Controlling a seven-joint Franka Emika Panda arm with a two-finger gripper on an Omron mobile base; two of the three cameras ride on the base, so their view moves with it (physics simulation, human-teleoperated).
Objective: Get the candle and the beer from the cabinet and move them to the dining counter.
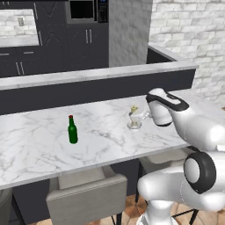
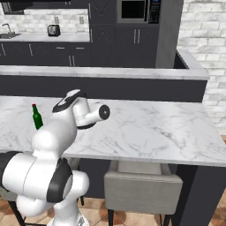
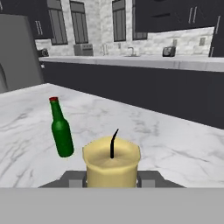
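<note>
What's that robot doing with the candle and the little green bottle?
The white robot arm is holding the candle between the fingers of its gripper, right at the marble dining counter. From the left base view the candle's clear holder looks like it sits on or just above the countertop; I can't tell which. The beer already stands upright on the counter, apart from the candle. So both things have reached the counter, and the robot has not let go of the candle yet.

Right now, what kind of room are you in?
Most likely a home kitchen with a dining bar: a long marble dining counter with stools tucked under it, black cabinets behind, and a built-in microwave.
</note>
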